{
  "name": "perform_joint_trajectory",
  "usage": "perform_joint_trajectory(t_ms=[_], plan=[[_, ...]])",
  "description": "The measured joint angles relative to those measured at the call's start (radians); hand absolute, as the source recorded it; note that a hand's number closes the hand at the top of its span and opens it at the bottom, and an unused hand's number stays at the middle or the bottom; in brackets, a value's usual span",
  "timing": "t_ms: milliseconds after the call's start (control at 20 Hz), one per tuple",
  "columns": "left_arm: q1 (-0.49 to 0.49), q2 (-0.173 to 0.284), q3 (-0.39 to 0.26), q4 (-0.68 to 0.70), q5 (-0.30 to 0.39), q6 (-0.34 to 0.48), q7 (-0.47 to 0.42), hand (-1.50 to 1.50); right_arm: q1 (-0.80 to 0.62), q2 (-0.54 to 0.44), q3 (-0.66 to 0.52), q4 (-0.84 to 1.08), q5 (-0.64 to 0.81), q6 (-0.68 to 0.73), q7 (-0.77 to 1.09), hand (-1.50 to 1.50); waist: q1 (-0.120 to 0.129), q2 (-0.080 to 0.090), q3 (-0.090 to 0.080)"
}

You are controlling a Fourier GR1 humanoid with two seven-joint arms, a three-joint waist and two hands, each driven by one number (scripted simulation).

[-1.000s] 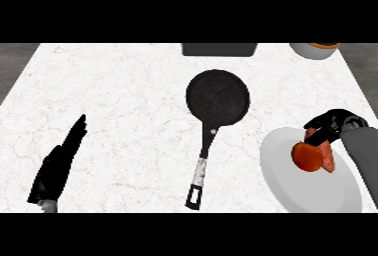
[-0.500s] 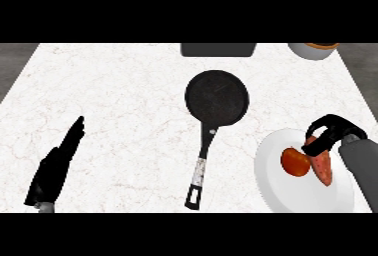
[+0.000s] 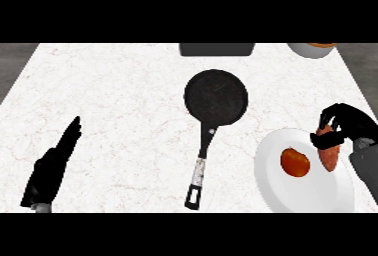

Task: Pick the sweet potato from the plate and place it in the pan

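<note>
Right hand (image 3: 345,125) sits over the upper right part of the white plate (image 3: 277,187), fingers curled around the upper end of the sweet potato (image 3: 329,154); the thumb crosses the front of the sweet potato, and its orange lower end points down over the plate surface. Whether that lower end touches the plate cannot be determined from the head view. Grey right forearm (image 3: 365,167) enters from the right edge below the hand. A round red-orange fruit, probably a tomato (image 3: 295,162), lies on the plate just left of the sweet potato, apart from it. Black frying pan (image 3: 215,97) rests at the centre of the white marble counter (image 3: 125,90), well left of the plate, with its handle (image 3: 199,172) running down toward the near edge. Left hand (image 3: 53,167) rests at the lower left of the view, fingers straight and together, pointing up, holding nothing. At the far edge stand a dark rectangular object (image 3: 216,49) and, to its right, a pale bowl (image 3: 314,49) with orange contents
</note>
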Motion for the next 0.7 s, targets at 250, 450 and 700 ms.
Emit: perform_joint_trajectory(t_ms=[250,450,700], plan=[[0.002,-0.015,-0.014,-0.002,-0.016,0.011,0.004,0.00,-0.026,-0.023,-0.016,-0.124,0.072,-0.214,-0.101,1.50,-0.003,-0.001,0.001],[-0.004,-0.017,-0.007,0.005,-0.016,0.006,-0.001,0.00,-0.045,-0.007,-0.009,-0.236,0.106,-0.279,-0.124,1.50,0.000,0.000,0.001],[-0.008,-0.017,-0.006,-0.019,-0.021,-0.008,0.019,0.00,-0.149,0.065,-0.014,-0.238,0.111,-0.281,-0.128,1.50,0.014,0.004,0.001]])
